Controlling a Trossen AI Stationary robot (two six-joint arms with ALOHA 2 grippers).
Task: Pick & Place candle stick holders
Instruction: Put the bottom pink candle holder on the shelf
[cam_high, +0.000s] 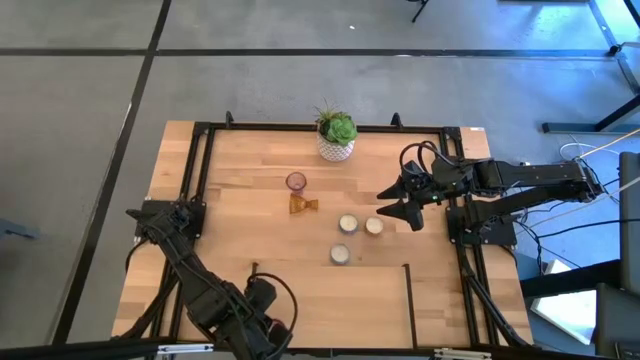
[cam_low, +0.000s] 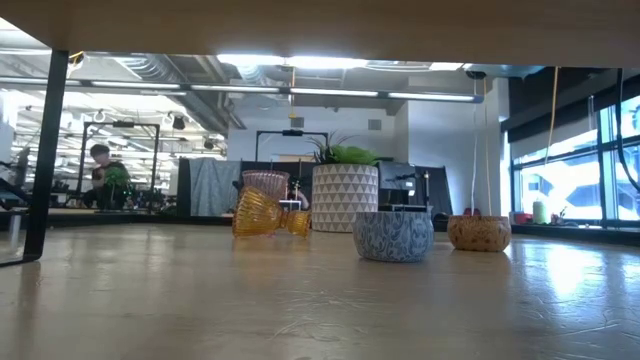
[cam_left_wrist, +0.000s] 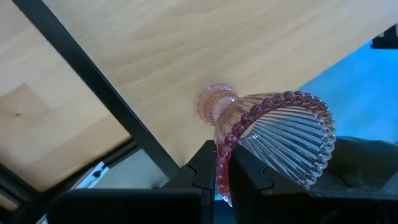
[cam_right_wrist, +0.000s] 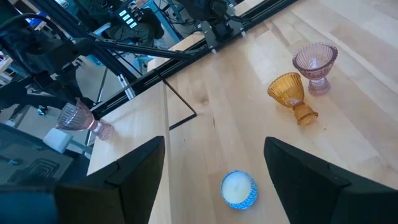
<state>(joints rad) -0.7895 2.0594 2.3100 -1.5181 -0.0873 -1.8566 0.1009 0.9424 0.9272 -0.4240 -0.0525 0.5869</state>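
Note:
My left gripper (cam_left_wrist: 227, 180) is at the table's near left (cam_high: 262, 300), shut on a purplish-pink glass holder (cam_left_wrist: 273, 134), which also shows in the right wrist view (cam_right_wrist: 78, 116). A second pink holder (cam_high: 296, 181) stands upright mid-table. The amber holder (cam_high: 303, 205) lies on its side next to it. Three holders with cream-white candles (cam_high: 348, 223) (cam_high: 374, 226) (cam_high: 340, 254) stand on their bases. My right gripper (cam_high: 398, 208) hangs open above the table, right of the cream candles. My left gripper pinches the beaded rim (cam_left_wrist: 222, 163) of the pink holder's cup, one finger (cam_left_wrist: 250, 179) inside the cup and the other (cam_left_wrist: 204, 174) outside. The holder is lifted clear of the table and lies on its side, its foot (cam_left_wrist: 216, 102) pointing away from the fingers.
A green plant in a white patterned pot (cam_high: 337, 138) stands at the table's far edge. A black frame (cam_high: 205, 165) runs around the table, with short black bars (cam_high: 410, 300) near the front. Bare wood lies left of the holders.

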